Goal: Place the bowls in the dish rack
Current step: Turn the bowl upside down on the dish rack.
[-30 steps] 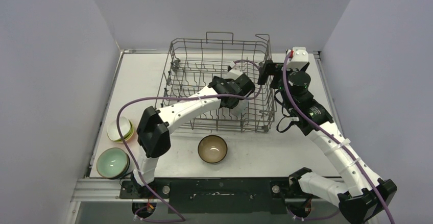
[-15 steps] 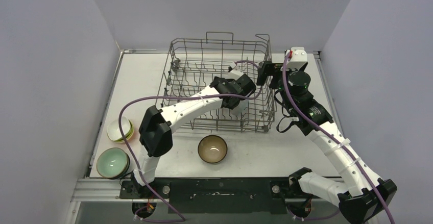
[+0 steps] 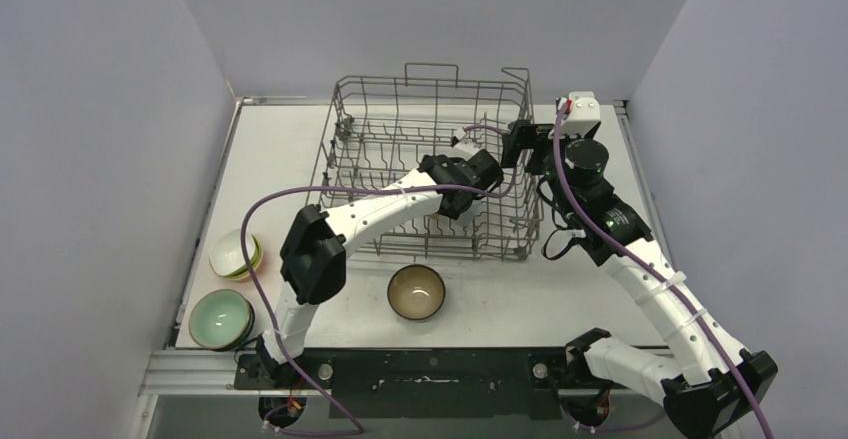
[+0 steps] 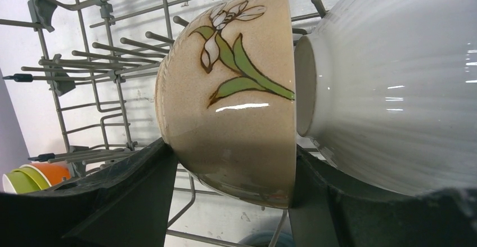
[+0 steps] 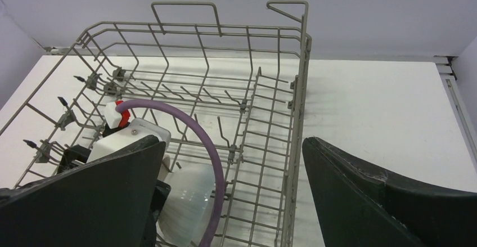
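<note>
Pale walls around a white worktop (image 3: 275, 149), dish rack (image 3: 430, 99) at the back. Left gripper (image 4: 232, 151) is part-closed on a beige flowered bowl (image 4: 236, 61), held on edge inside the rack just beside a white ribbed bowl (image 4: 394, 89) (contact unclear). Right gripper (image 5: 233, 146) is spread wide and empty at the rack's right wall. Bowl looks like glazed ceramic: rigid, slick, chippable, moderate weight. Clamping base-to-rim seems the safest hold. A brown bowl (image 3: 416, 291) waits on the worktop.

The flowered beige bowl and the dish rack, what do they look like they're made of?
Beige bowl: probably glazed ceramic, glossy, with a bright highlight and a painted flower. Dish rack: looks like metal wire with a dull grey coating; thin bent rods, no shine.
</note>
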Controlling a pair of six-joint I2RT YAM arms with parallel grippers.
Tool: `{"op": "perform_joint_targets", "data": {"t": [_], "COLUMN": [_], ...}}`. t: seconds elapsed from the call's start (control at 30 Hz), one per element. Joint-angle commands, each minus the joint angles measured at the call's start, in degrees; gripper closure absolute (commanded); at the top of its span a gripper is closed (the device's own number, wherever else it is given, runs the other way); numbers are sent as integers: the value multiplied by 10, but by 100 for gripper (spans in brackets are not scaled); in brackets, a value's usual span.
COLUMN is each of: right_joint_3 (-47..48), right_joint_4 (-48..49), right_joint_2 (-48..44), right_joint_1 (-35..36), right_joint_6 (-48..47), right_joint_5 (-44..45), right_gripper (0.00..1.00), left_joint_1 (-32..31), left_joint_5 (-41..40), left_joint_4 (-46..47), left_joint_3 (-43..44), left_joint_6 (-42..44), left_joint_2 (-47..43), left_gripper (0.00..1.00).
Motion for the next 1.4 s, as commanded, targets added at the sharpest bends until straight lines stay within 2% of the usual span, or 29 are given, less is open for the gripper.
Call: {"op": "perform_joint_targets", "data": {"t": [0.0, 0.1, 0.27, 0.4, 0.43, 0.47, 0.5, 1.07, 1.23, 1.37], "right_joint_3": [-1, -1, -1, 0, -1, -1, -1, 2, 1, 1], "right_joint_4": [26, 26, 27, 27, 27, 27, 28, 31, 30, 30], "right_joint_2": [0, 1, -1, -3, -4, -5, -4, 2, 3, 5], "right_joint_1": [-2, -2, -2, -2, -2, -2, -2, -2, -2, -2], "right_joint_6": [6, 6, 6, 5, 4, 5, 5, 6, 6, 6], "right_joint_5": [-8, -9, -12, -11, -12, -12, -13, -29, -36, -45], "right_gripper": [0, 0, 0, 0, 0, 0, 0, 0, 0, 0], "left_joint_1": [-23, -22, -20, -11, -8, -5, -3, 6, 15, 38], "left_joint_5": [124, 128, 132, 159, 166, 171, 173, 204, 214, 263], "left_joint_4": [9, 8, 29, 58, 65, 71, 74, 98, 148, 228], "left_joint_3": [24, 26, 13, -13, -20, -27, -32, -74, -112, -158], "left_joint_6": [6, 6, 9, 8, 6, 6, 5, 21, 22, 20], "left_joint_2": [18, 9, -25, -55, -62, -70, -77, -162, -195, -232], "left_gripper": [60, 47, 31, 25, 21, 11, 9, 8, 10, 15]}}
